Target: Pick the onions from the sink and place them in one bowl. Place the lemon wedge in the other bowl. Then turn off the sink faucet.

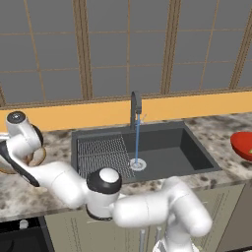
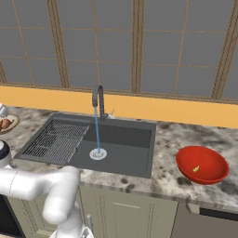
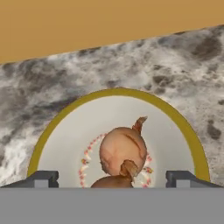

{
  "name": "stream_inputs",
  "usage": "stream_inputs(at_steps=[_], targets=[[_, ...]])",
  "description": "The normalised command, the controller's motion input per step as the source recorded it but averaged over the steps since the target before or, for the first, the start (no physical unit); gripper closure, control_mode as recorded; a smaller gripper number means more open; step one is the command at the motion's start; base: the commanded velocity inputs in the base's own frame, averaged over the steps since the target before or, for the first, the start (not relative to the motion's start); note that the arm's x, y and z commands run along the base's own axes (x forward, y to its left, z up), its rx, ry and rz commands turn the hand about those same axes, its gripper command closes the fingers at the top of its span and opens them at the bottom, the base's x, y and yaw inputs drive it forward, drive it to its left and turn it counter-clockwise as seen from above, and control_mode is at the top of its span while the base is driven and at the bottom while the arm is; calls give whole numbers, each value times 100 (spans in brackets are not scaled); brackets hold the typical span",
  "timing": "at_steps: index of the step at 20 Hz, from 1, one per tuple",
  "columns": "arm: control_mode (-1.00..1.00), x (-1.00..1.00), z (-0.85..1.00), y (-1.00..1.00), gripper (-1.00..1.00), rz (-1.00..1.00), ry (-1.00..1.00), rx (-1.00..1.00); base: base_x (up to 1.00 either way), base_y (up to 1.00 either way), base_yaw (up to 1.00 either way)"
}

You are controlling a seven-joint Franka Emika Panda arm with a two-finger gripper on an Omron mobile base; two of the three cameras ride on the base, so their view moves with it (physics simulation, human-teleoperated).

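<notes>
The claw (image 3: 112, 178) stands wide open above the beige bowl (image 3: 65, 131), its two dark fingertips (image 3: 43, 178) spread far apart at either side and holding nothing. Between them, in the middle of the bowl's pale floor, lie the two onions (image 3: 122, 151): one round orange-brown bulb in full sight with its pointed tip toward the far rim, and a second one just beside it, touching it, mostly cut off at the lower edge of the hand view. The bowl sits on the speckled stone counter (image 3: 183, 65), close to the yellow strip of wall behind it.

From the right base view, the same beige bowl (image 2: 10, 122) rests on the counter to the left of the sink (image 2: 125, 139), with the onions showing as brown lumps inside. The arm (image 1: 59, 179) reaches out to the left across the counter edge toward that bowl.

The sink basin holds the ribbed rack (image 2: 58, 139) on its left half. The faucet (image 2: 98, 101) stands at the back rim, and a thin blue stream of water (image 2: 97, 132) runs from it straight down onto the round white drain (image 2: 98, 154).

On the counter to the right of the sink sits the red bowl (image 2: 202, 164), well apart from the beige one. The lemon wedge (image 2: 196, 168) lies inside it as a tiny yellow sliver.
</notes>
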Motion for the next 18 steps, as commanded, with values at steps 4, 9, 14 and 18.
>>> stream_inputs(at_steps=[4, 9, 14, 18], targets=[[-100, 5, 41, -2, -100, -13, 21, -1, 0, 0, 0], [-100, -31, 17, -37, -100, -6, 9, 0, 0, 0, 0], [-100, -70, -12, -86, -100, -11, -1, 0, 0, 0, 0], [-100, -66, -33, -100, -100, -31, -1, 0, 0, 0, 0]])
